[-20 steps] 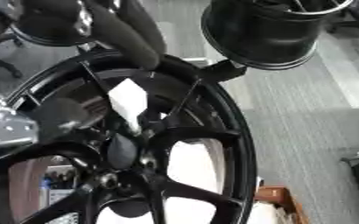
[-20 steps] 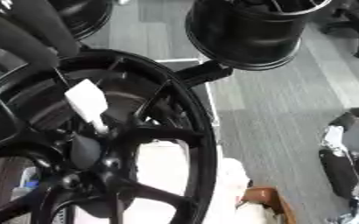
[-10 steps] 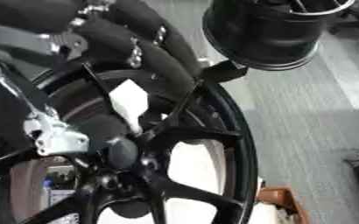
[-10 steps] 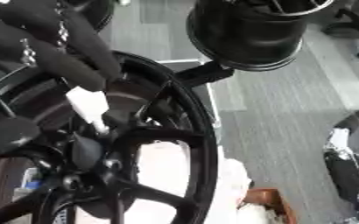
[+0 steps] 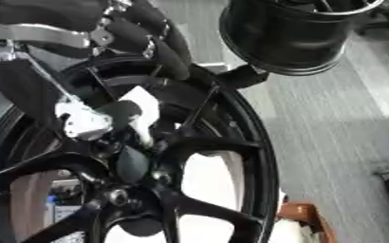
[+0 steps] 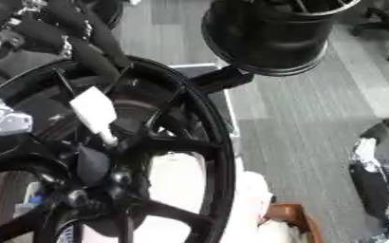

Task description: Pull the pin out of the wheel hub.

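A large black spoked wheel [image 5: 231,142] fills the left of both views, its hub [image 5: 131,166] low in the centre. A white pin with a broad white head [image 6: 94,111] sticks up out of the hub, tilted to the upper left. My left hand [image 5: 81,118] reaches in from the upper left. Its long black fingers [image 6: 98,52] lie straight above and behind the pin's head. The thumb [image 5: 119,111] sits right beside the head on its left. The right eye view shows a gap between hand and pin.
A second black wheel barrel [image 5: 293,33] stands at the upper right, joined to the big wheel by a black bracket [image 5: 244,76]. Grey floor [image 5: 330,142] lies to the right. An orange-brown object [image 5: 301,216] shows at the bottom edge, and dark gear [image 6: 376,180] at the far right.
My left hand has come down from the upper left onto the wheel and now brackets the pin's head. The pin has stayed in the hub.
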Robot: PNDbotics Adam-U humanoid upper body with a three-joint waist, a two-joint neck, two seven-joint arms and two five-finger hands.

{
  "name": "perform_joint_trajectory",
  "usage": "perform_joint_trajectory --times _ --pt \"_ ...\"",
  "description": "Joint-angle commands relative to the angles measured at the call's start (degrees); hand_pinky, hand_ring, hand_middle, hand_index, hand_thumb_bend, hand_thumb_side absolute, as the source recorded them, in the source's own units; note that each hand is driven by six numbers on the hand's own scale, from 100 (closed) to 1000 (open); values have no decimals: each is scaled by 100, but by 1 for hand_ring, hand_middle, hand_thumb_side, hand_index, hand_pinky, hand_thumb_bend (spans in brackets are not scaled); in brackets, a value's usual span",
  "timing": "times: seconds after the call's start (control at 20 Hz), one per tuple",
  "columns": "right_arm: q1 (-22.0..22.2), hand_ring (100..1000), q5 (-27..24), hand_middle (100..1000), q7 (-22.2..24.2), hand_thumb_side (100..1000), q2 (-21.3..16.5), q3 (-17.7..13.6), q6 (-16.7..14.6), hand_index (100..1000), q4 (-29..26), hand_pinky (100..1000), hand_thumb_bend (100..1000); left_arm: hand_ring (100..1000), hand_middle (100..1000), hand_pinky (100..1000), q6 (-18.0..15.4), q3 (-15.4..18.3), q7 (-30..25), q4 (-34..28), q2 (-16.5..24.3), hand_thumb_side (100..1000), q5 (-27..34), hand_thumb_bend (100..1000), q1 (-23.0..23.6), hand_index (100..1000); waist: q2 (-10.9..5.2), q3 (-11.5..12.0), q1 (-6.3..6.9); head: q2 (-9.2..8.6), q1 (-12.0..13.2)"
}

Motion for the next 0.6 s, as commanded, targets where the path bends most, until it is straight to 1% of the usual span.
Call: perform_joint_trajectory --times 0.05,0.25,0.45,0.5,0.6 --pt "-19 758 -46 609 16 360 -138 -5 1 788 -70 849 100 880 855 877 -1487 39 -1380 177 39 729 -211 100 -37 903 -90 -2 4 -11 23" --pt "-36 758 -52 609 20 362 -134 5 4 788 -70 849 100 885 858 885 -1587 -32 -1380 344 32 824 -330 100 29 928 -71 -5 5 -3 42" --pt "-44 758 -63 609 19 364 -123 11 7 788 -70 849 100 889 860 892 -1722 -87 -1380 448 34 870 -423 100 79 922 -58 -6 3 -12 38" --pt "-44 758 -65 608 17 365 -120 12 10 788 -70 849 100 891 859 896 -1765 -109 -1380 469 34 945 -451 100 90 920 -54 -8 3 -14 36" --pt "-48 758 -70 608 11 366 -112 13 14 788 -70 849 100 891 858 898 -1856 -152 -1380 513 33 1000 -496 100 111 918 -47 -14 5 -18 39"
